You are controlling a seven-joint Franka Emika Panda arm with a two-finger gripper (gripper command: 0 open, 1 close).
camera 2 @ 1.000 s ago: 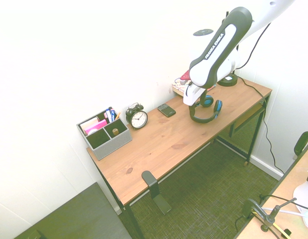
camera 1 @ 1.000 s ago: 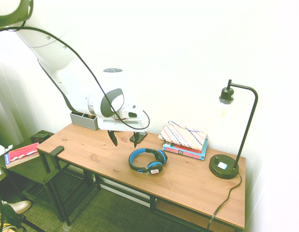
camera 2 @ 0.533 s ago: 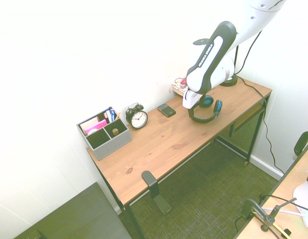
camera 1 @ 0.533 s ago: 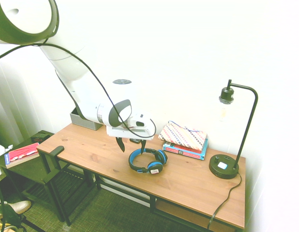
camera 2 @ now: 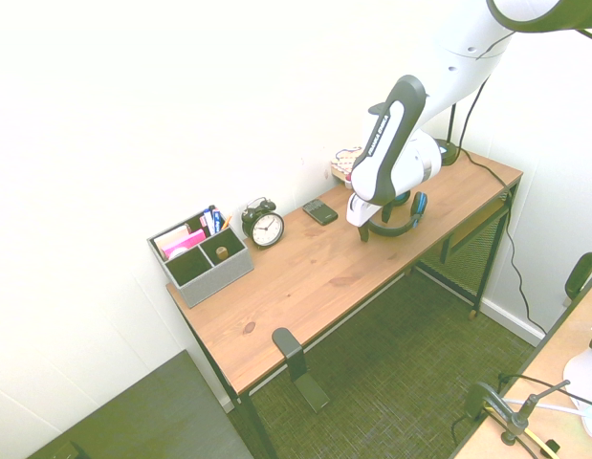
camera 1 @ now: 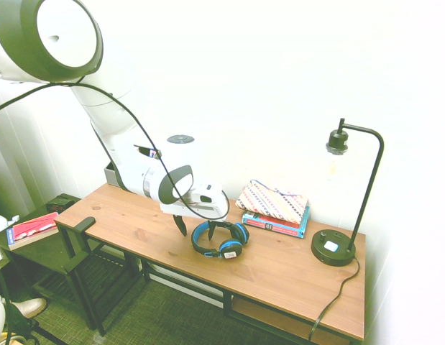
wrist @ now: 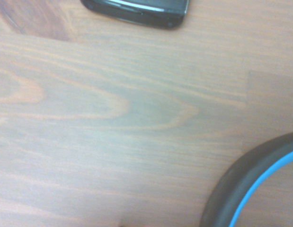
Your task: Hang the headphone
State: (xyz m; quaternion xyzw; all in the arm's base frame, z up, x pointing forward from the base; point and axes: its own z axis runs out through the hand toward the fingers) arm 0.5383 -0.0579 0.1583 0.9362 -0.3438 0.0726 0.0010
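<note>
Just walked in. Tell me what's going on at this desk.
A white robot arm has its open gripper pointing down over the desk, fingers straddling the headband end of the blue headphone. The headphone lies flat on the wood, not yet gripped or hung. A black hook sits at the desk's front edge.

Overexposed — walls washed white, wrist view blurred

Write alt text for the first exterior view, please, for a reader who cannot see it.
A white robot arm lowers its open gripper over the headband of the headphone, which lies flat on a wooden desk. To the right are stacked books and a black lamp.
</note>
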